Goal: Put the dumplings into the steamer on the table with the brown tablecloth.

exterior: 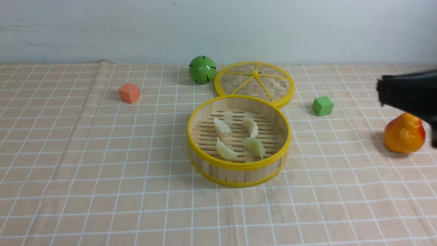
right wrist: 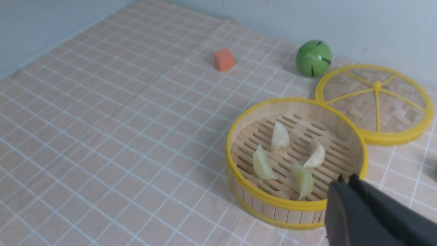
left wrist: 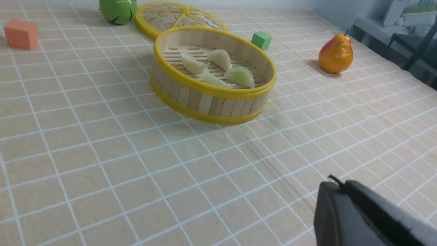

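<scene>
on the slatted floor of the steamer (exterior: 239,166), which stands at the middle of the brown tablecloth (exterior: 102,153), lie all four dumplings (exterior: 226,150), each a little apart from the others. the right gripper (exterior: 381,89) hangs at the right edge near a pear (exterior: 404,133), jaws pressed together on nothing. the left gripper (left wrist: 336,184) is likewise closed and empty, over bare cloth.

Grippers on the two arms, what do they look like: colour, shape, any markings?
The left gripper is matte dark grey, made of two smooth wedge-shaped fingers with rounded ends and a thin dark whisker at the tip. The right gripper looks black, with the same tapering wedge form. No markings or cables show on either.
</scene>
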Tool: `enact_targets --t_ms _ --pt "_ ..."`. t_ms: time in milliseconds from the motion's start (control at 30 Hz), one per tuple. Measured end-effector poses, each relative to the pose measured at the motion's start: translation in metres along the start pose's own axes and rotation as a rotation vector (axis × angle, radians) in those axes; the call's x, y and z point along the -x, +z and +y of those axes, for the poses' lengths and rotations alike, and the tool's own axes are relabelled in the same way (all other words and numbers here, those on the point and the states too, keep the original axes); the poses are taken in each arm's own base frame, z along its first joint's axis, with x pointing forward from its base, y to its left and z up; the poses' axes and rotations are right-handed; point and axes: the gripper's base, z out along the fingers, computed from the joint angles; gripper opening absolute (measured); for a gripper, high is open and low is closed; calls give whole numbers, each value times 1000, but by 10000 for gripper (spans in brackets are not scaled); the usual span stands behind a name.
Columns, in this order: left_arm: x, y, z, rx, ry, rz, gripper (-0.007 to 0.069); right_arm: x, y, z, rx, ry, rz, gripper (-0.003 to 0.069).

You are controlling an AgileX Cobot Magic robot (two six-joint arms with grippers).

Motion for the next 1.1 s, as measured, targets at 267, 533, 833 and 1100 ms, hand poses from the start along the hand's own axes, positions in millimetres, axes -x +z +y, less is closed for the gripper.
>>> enact_targets --t_ms 267,533,833,1100 --pt "0 0 0 1 1 1 15 -32 -50 6 -16 -17 -170 -19" --pt "0 0 0 1 1 1 20 -40 -63 10 3 -18 -173 -15" --pt "0 0 0 1 1 1 29 -41 -63 9 -4 -36 -155 -10" --pt "0 0 0 1 1 2 32 -80 -50 -7 -136 -61 -97 -10"
